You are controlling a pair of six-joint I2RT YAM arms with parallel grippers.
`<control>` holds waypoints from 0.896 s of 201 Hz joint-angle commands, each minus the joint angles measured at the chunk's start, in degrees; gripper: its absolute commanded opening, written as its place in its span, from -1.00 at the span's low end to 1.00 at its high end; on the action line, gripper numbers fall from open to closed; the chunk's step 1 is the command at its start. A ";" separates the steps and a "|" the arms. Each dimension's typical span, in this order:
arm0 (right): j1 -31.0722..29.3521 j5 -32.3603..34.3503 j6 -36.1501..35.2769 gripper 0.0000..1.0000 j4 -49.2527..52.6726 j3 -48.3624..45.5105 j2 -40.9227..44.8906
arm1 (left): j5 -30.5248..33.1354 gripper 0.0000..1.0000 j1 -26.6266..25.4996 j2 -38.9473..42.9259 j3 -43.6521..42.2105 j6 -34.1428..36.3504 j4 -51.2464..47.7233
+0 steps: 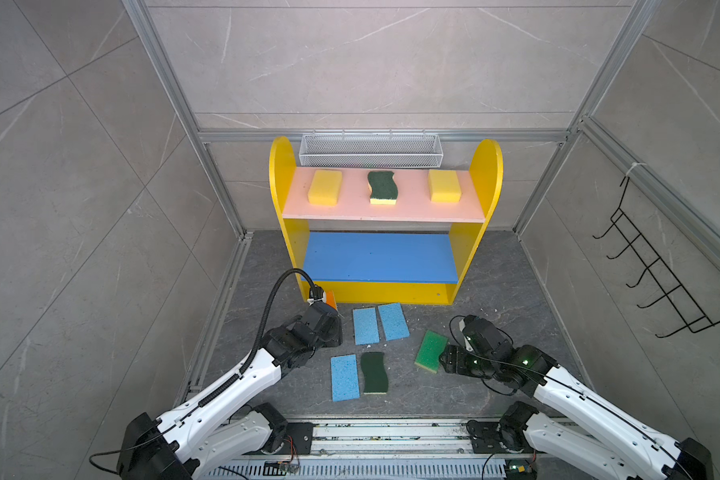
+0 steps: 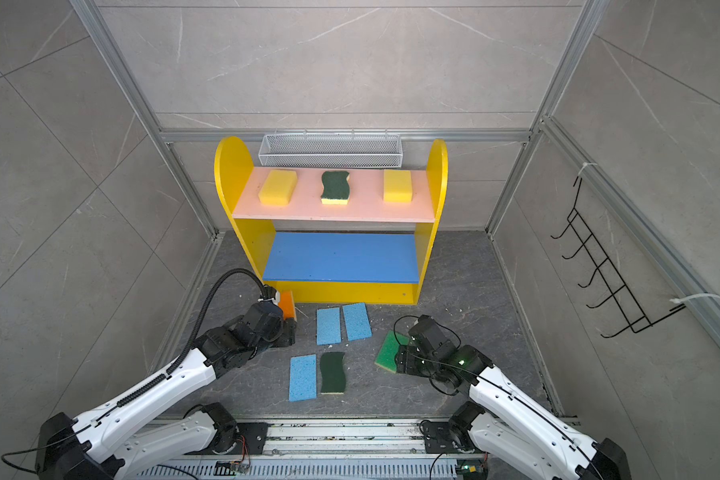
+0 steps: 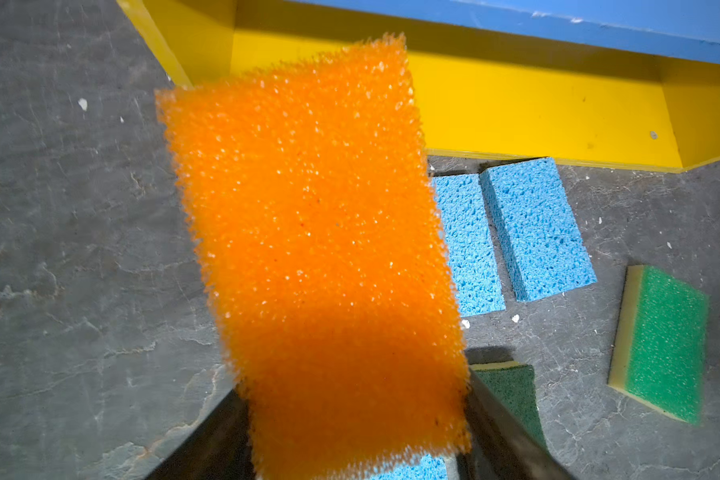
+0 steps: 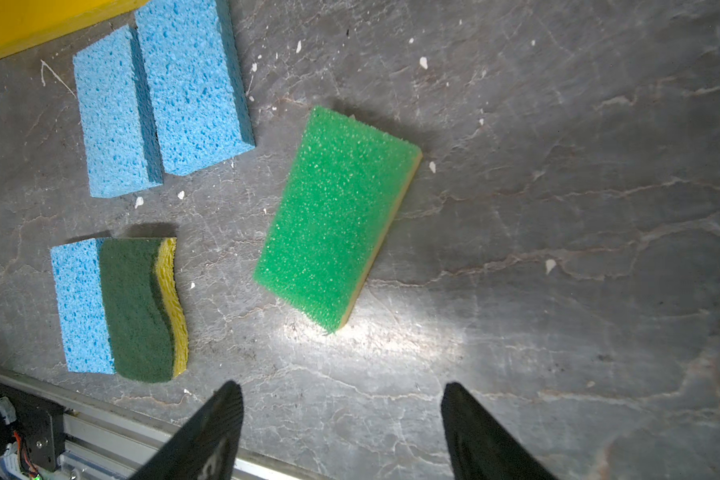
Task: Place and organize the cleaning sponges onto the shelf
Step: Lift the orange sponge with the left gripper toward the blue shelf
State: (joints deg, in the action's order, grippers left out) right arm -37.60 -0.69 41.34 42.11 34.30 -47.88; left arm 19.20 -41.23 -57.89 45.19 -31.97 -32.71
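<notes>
My left gripper (image 3: 358, 415) is shut on the orange-topped sponge (image 3: 316, 249), held off the floor by the shelf's (image 1: 282, 174) lower left corner. Its fingers grip the sponge's two sides. The pink board (image 1: 408, 208) carries two yellow sponges (image 1: 325, 187) (image 1: 444, 185) and a dark-green scourer (image 1: 382, 187). The blue board (image 1: 379, 257) is bare. On the floor lie three light-blue sponges (image 1: 366, 325) (image 1: 393, 321) (image 1: 344, 377), another dark-green scourer (image 1: 374, 372) and the bright-green-topped sponge (image 4: 337, 216). My right gripper (image 4: 342, 388) stands open just short of that green sponge, holding nothing.
A white mesh basket (image 1: 370, 149) hangs behind the shelf's top. A black hook rack (image 1: 657, 266) is on the right wall. A metal rail (image 1: 391, 434) runs along the front edge, and aluminium posts frame the dark stone floor (image 1: 495, 282).
</notes>
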 commanded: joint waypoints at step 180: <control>-0.28 1.04 -1.70 0.55 0.90 0.54 -1.90 | 2.07 0.37 12.73 -23.63 19.02 21.81 20.43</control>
State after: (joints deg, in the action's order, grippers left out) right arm -37.60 -0.23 40.69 42.41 34.04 -48.86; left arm 20.88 -29.26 -79.64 61.84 -12.93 -15.73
